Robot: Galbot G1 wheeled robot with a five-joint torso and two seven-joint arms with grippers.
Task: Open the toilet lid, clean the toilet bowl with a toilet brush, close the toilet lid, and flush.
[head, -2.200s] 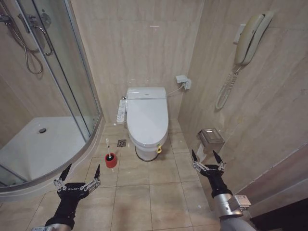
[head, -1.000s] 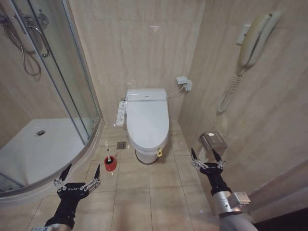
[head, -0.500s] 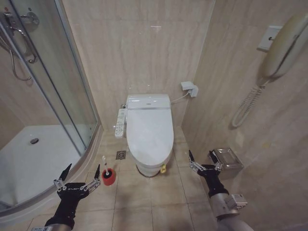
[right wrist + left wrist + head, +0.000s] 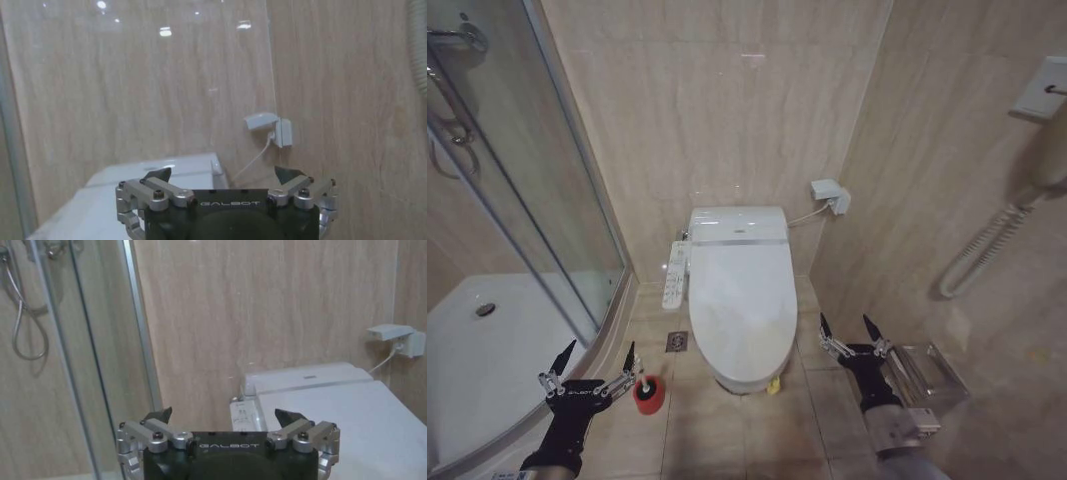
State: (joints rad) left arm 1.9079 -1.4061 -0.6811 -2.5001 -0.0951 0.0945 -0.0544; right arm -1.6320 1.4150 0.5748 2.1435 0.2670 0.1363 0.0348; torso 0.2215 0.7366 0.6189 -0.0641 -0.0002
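Now closer: base has driven in, toilet lid [image 4: 742,305] looms larger, still down over the toilet bowl [image 4: 745,378]. Left gripper [image 4: 593,372] and right gripper [image 4: 851,338] both spread, empty, flanking it; toilet brush [image 4: 646,389] sits untouched on the floor by the left claw, so opening hasn't started.

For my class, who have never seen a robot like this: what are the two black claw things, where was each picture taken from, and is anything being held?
The claws are the robot's two grippers, one per arm. The wide picture comes from a camera on its head, looking down into a bathroom: the left gripper is low on the left, the right gripper low on the right. Both are open and hold nothing. Between them stands the toilet, its white toilet lid shut. On the tiled floor beside the toilet, by the left gripper, is the toilet brush in its red cup. A glass shower stands on the left. The other two pictures come from cameras on each wrist, looking past that arm's own gripper toward the toilet and wall.
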